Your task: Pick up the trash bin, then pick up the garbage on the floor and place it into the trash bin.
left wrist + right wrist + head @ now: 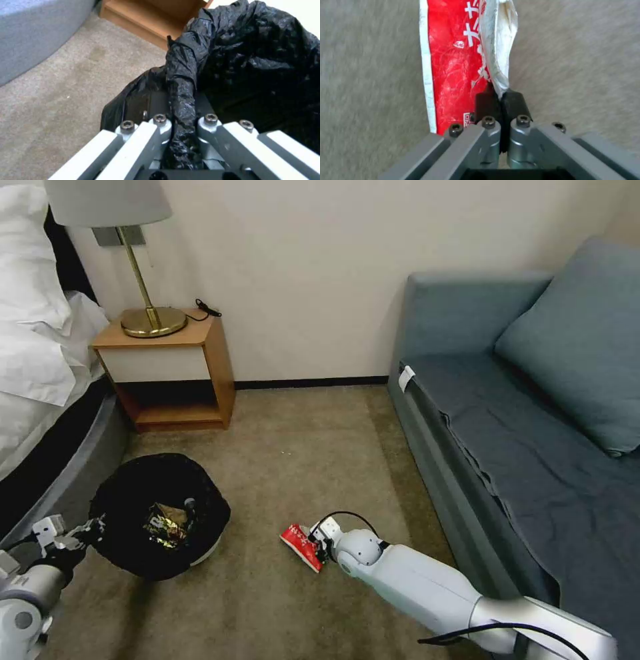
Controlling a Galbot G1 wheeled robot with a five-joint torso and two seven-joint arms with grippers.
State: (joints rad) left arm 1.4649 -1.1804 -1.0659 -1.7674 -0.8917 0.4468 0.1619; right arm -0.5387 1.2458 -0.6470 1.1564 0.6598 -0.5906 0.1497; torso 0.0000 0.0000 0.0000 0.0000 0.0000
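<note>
Garbage left on the carpet floor [287,460] is a red-and-white packet [453,72], which looks light, thin and crinkly, so a pinch on its folded white edge seems the best hold. The right gripper [501,100] has its jaws closed tight on that edge, beside the sofa [507,433]. The left gripper [182,125] has its jaws closed on the black bag rim of the trash bin [160,513], near the bed [40,380].

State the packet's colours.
Red with white lettering and edges; the packet shows best in the right wrist view.
</note>
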